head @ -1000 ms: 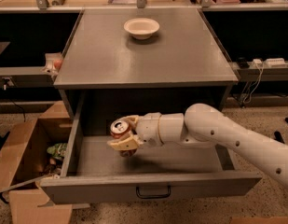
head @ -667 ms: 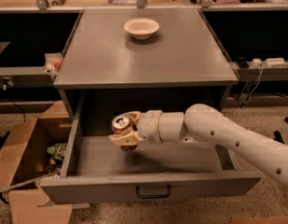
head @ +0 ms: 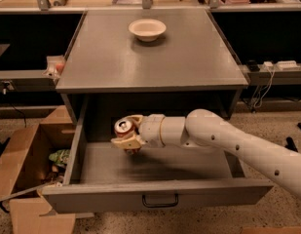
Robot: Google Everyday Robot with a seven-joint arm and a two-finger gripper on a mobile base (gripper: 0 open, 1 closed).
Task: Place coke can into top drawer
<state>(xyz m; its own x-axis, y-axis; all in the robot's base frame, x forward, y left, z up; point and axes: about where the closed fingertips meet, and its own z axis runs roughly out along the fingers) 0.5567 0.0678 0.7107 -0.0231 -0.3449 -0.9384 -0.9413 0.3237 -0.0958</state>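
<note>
At centre-left of the frame the pincer (head: 128, 132) is clamped around the coke can (head: 124, 127), which hangs tilted with its silver top facing the camera, with the open top drawer (head: 198, 195) floor directly beneath.

Coke can (head: 123, 126): red body, silver top with pull tab. Tilted, top facing up and toward the camera. Clamped between the two fingers of the pincer (head: 126, 132), one finger above and one below. The can hangs inside the open drawer cavity, left of centre, clear of the floor.

Top drawer (head: 91, 199): grey metal, wide and shallow, pulled fully out from under the surface. Flat front panel nearest the camera; floor bare under the can.
</note>
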